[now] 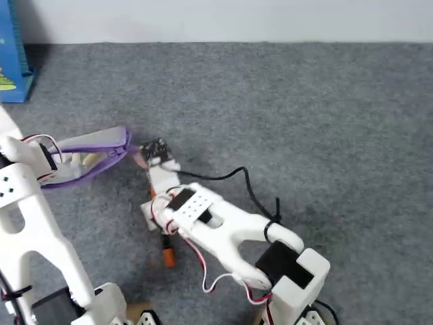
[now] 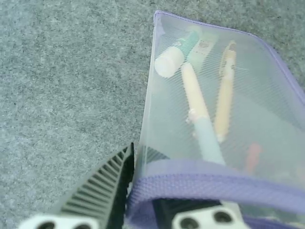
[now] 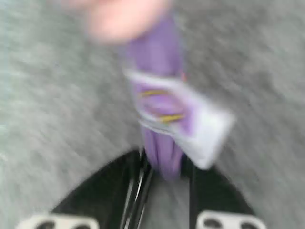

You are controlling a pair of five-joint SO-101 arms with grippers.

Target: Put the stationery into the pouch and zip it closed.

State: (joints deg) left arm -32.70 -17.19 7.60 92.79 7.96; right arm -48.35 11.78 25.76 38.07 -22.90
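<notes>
Purple-edged pouch (image 2: 267, 124) holds the pens (image 2: 195, 100); left tool (image 2: 143, 191) clamps its rim, right tool (image 3: 164, 162) is part open around its tab (image 3: 162, 138); we judge zipping unfinished.

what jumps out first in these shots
A purple-edged mesh pouch is held at the left of the grey mat, the left end effector clamped on one end and the right end effector part open around the strap at the other. Pens and a white-capped tube show through its mesh.
</notes>
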